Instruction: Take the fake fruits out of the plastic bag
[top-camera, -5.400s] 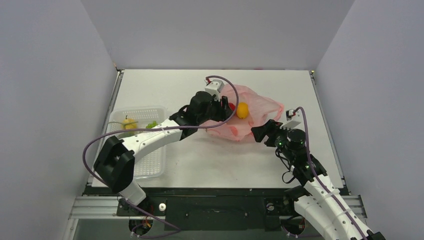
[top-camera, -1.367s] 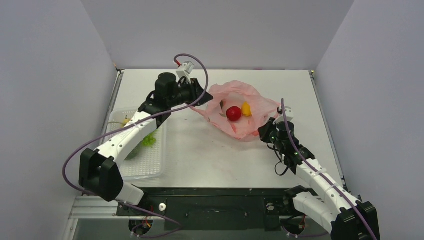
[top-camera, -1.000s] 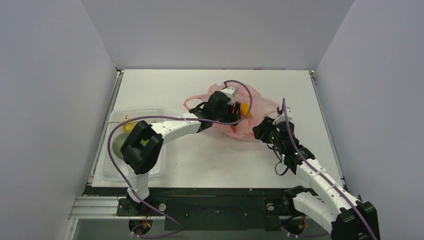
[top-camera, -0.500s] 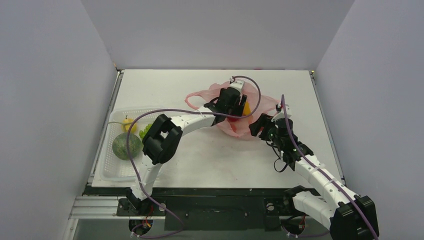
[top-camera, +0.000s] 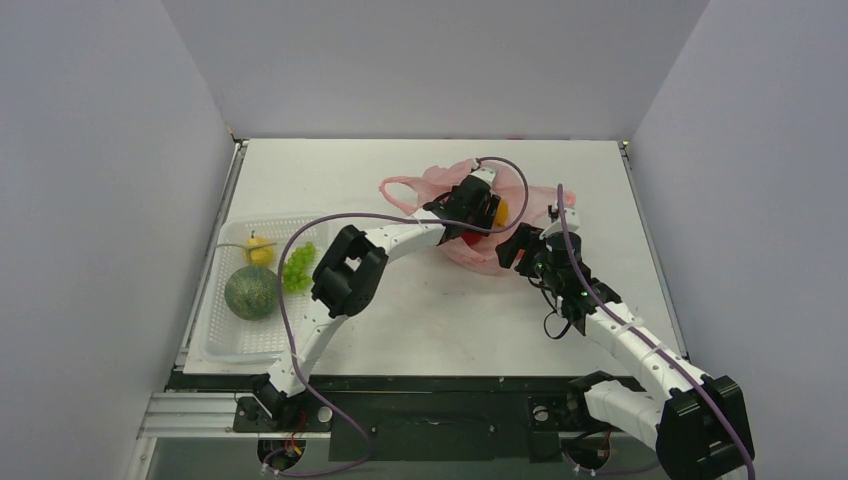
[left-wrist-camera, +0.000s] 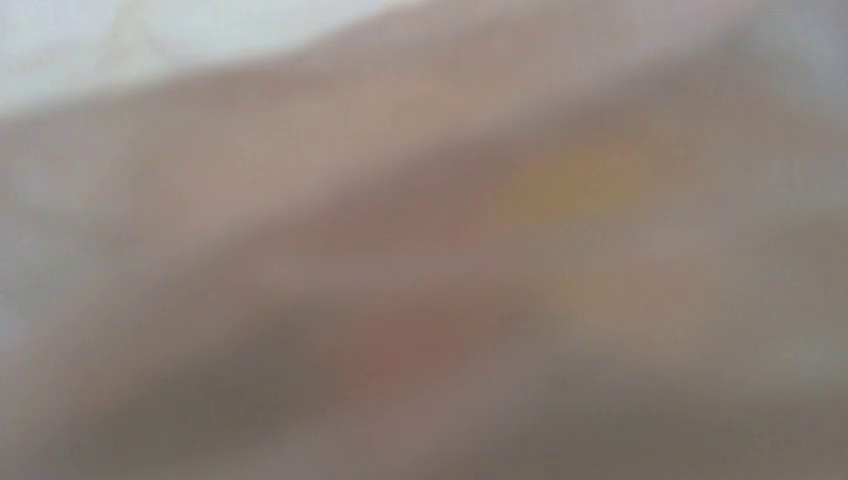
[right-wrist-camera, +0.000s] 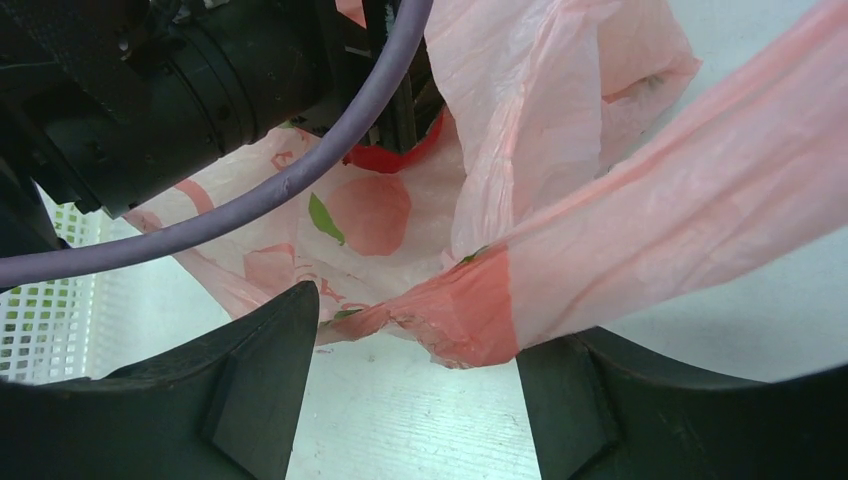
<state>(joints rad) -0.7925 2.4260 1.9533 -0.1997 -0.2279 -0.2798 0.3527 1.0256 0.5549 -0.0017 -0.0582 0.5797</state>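
The plastic bag (top-camera: 475, 255) lies crumpled on the bench (top-camera: 420, 320), centre and toward the far side. Its long axis runs roughly left to right, and one loop handle (top-camera: 395, 187) points left. The left tool (top-camera: 484, 212) is buried in the bag's mouth. Pink film smears the left wrist view, so I cannot tell how its fingers stand. A red fruit (right-wrist-camera: 395, 155) and a yellow fruit (top-camera: 503, 210) sit inside the bag beside that tool. The right tool (right-wrist-camera: 415, 330) is at the bag's near-right edge with its fingers spread apart and a bunched fold of film between them. The clear tray (top-camera: 225, 340) at the left holds a green round fruit (top-camera: 250, 292), a grape bunch (top-camera: 298, 266) and a small yellow pear (top-camera: 259, 250).
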